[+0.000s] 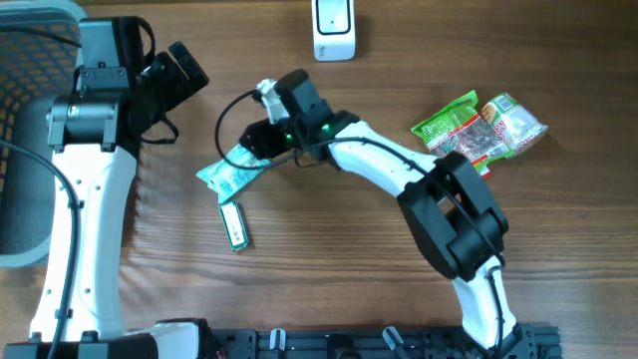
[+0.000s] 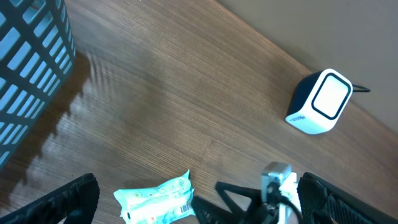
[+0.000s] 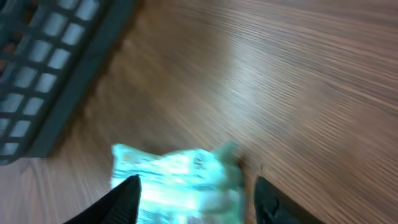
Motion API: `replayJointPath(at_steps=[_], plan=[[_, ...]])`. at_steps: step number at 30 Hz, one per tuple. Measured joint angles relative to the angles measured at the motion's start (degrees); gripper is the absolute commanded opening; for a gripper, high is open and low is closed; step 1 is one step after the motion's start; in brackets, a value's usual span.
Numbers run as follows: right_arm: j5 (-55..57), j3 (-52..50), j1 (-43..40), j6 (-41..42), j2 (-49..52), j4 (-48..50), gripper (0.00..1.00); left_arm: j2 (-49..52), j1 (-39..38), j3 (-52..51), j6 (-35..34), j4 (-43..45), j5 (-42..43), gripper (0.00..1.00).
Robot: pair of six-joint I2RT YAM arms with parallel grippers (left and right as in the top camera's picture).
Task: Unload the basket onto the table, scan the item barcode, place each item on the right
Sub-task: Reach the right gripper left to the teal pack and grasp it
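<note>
The item, a teal-and-white packet (image 1: 229, 174), lies flat on the wooden table left of centre. Its barcode (image 2: 182, 208) faces up in the left wrist view. My right gripper (image 1: 251, 148) hangs over the packet's right end; in its own blurred view the packet (image 3: 177, 183) lies between and below the two spread fingers, and the right gripper (image 3: 196, 202) is half open and closing. My left gripper (image 1: 181, 72) hovers open at the upper left, above the packet (image 2: 155, 198), with nothing between its fingers. The white scanner (image 1: 334, 30) stands at the far edge.
A dark mesh basket (image 1: 25, 130) fills the left side. A small green-and-white bar (image 1: 234, 221) lies just in front of the packet. Two green snack bags (image 1: 478, 125) rest at the right. The scanner (image 2: 323, 102) also shows in the left wrist view.
</note>
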Motion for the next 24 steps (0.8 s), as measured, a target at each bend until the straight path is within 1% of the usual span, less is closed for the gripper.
replayJointPath(at_steps=[1, 2, 3, 8, 12, 13, 16, 19, 22, 24], plan=[[0.0, 0.0, 0.9, 0.0, 0.0, 1.2, 0.53, 0.0, 0.0, 0.0, 0.0, 0.0, 0.0, 1.0], [0.1, 0.0, 1.6, -0.2, 0.0, 2.1, 0.49, 0.0, 0.0, 0.0, 0.0, 0.0, 0.0, 1.0], [0.2, 0.0, 2.5, -0.3, 0.0, 3.1, 0.47, 0.0, 0.0, 0.0, 0.0, 0.0, 0.0, 1.0], [4.8, 0.0, 8.1, -0.9, 0.2, 4.6, 0.45, 0.0, 0.0, 0.0, 0.0, 0.0, 0.0, 1.0], [6.7, 0.0, 9.9, -1.0, 2.0, 5.9, 0.34, 0.0, 0.0, 0.0, 0.0, 0.0, 0.0, 1.0], [7.0, 0.0, 9.9, -1.0, 2.7, 5.7, 0.3, 0.0, 0.0, 0.0, 0.0, 0.0, 0.0, 1.0], [9.5, 0.1, 9.4, -1.1, 4.2, 2.4, 0.29, 0.0, 0.0, 0.0, 0.0, 0.0, 0.0, 1.0], [12.3, 0.7, 8.3, -1.1, 2.8, -3.5, 0.29, 0.0, 0.0, 0.0, 0.0, 0.0, 0.0, 1.0], [15.0, 0.8, 4.9, -1.1, 0.1, -12.6, 0.29, 0.0, 0.0, 0.0, 0.0, 0.0, 0.0, 1.0], [16.9, 0.7, 0.8, -1.0, -2.2, -19.6, 0.29, 0.0, 0.0, 0.0, 0.0, 0.0, 0.0, 1.0]])
